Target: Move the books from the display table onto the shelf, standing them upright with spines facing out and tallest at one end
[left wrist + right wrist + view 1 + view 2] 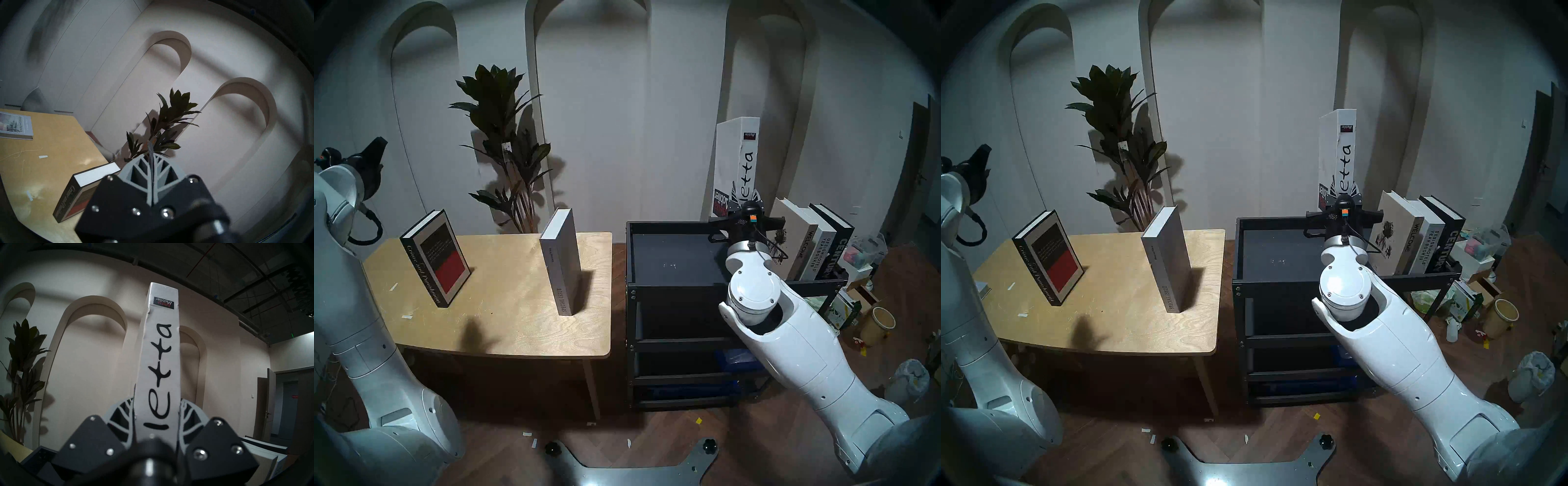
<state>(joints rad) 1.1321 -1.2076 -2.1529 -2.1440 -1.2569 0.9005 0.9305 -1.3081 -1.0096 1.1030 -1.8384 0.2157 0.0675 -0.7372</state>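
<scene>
Left pincer [151, 171], fingers pressed together and empty, is raised at the worktop's [504, 325] left end. Crime and Punishment [436, 258] stands just below and right of it; Special Issue [561, 261] stands upright farther right. Right pincer [157, 414] pinches the tall white Arietta book [736, 166] by its lower spine, upright over the shelf [673, 258]. Immediately right of this pincer, Welcome [797, 237], Designhotels Yearbook [821, 251] and Century [834, 247] stand on the shelf, spines outward.

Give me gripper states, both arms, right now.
Left gripper: closed, empty.
Right gripper: closed on the tall white Arietta book, held upright by its spine.
</scene>
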